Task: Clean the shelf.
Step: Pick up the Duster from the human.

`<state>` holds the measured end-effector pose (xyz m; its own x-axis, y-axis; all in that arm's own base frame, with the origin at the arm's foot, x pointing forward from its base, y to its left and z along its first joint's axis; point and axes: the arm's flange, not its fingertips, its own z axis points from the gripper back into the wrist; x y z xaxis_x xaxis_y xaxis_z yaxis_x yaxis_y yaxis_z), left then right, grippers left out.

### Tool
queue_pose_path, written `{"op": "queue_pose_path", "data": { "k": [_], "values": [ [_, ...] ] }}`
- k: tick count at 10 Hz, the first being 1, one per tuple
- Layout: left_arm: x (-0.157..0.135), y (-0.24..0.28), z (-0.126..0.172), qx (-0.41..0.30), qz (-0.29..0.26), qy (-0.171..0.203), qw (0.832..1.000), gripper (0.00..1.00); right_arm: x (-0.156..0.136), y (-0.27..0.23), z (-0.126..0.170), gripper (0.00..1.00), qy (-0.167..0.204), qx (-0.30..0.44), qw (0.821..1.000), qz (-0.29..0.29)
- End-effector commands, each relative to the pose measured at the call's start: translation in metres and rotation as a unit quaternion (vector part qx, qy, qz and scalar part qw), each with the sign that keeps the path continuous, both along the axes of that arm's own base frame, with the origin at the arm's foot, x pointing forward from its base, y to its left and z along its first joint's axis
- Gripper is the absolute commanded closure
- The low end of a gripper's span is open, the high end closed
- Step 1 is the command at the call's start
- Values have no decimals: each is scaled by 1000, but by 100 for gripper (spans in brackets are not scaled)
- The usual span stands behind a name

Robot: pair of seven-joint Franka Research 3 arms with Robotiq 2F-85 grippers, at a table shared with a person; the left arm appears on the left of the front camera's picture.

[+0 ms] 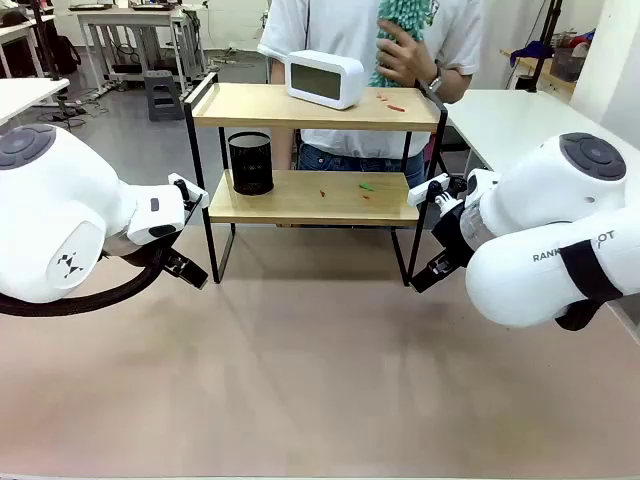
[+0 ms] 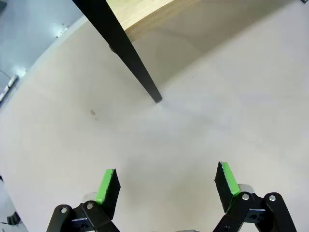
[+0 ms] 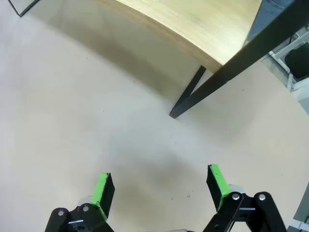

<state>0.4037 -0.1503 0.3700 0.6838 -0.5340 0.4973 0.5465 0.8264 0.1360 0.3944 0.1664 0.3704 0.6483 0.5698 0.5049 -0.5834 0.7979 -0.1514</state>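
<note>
Beige worktop [image 1: 320, 380] carries a black-framed two-tier light-wood shelf [image 1: 290, 203], red and green scraps [image 1: 365, 186] on its boards; left claw [image 2: 165, 173] and right claw [image 3: 158, 174] gape wide, empty.

Shelf [image 1: 250, 105]: two light wooden boards, matt with fine grain, in a thin black metal frame of satin finish. White box [image 1: 325, 78] on the upper board — smooth plastic, slightly glossy. Black cup [image 1: 250, 163], centre left — perforated mesh, looks metal. Tabletop [image 1: 320, 380]: beige, smooth, matt. Arm shells [image 1: 60, 200]: glossy white plastic.
</note>
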Motion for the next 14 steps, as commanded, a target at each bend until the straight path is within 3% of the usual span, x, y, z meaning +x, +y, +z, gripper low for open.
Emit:
{"op": "queue_pose_path", "data": {
  "k": [1, 11, 12, 13, 14],
  "values": [
    [0, 0, 0, 0, 0, 0, 1000, 0, 0, 0, 0, 0, 0, 0, 1000, 0],
    [0, 0, 0, 0, 0, 0, 1000, 0, 0, 0, 0, 0, 0, 0, 1000, 0],
    [-21, -2, 34, -43, -72, 19, 996, 0, -14, -14, 38, 0, 32, 17, 999, 9],
    [-49, 7, 80, -96, -86, 51, 990, 0, -32, -44, 89, 0, 83, 79, 993, -8],
    [-82, 30, 132, -148, -43, 54, 987, 0, -52, -90, 140, 0, 111, 142, 983, -48]
  ]
}}
